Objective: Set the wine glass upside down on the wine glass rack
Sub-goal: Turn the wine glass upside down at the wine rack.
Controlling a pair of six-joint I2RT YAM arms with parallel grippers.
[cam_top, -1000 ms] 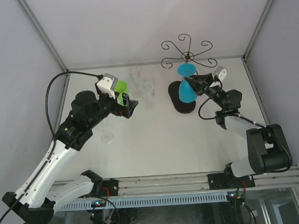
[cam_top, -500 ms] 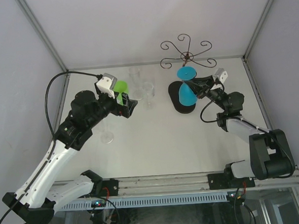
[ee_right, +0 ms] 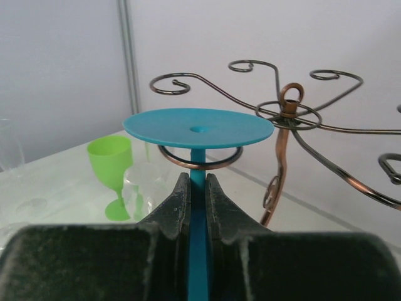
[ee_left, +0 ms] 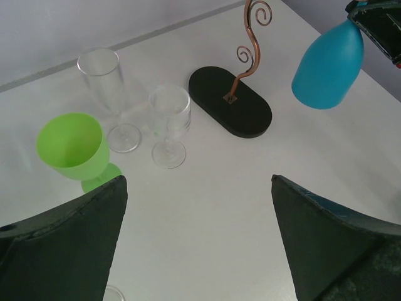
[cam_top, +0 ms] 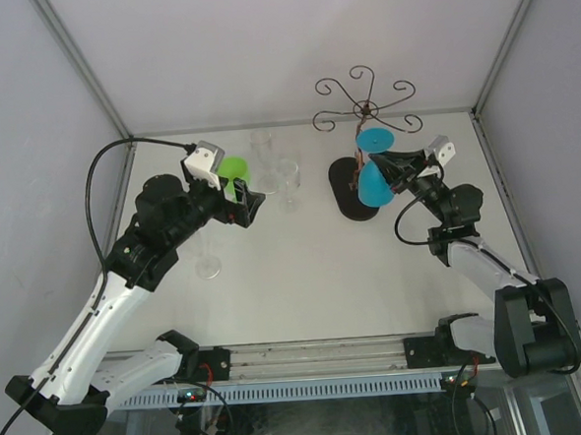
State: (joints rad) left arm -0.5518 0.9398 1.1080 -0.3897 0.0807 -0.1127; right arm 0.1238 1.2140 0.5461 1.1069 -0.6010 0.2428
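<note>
The upturned blue plastic wine glass hung in the right gripper, jaws pinched tight on its thin stem just under the foot disc; the foot sat just above one curled loop of the dark-brown wire wine glass rack, stem seemingly inside it; it looked light, stiff and slick, so the stem was the sound hold; neighbouring curls crowded close; the left gripper, jaws wide and empty, hovered well apart near a green plastic goblet.

Wine glass on wine glass rack
</note>
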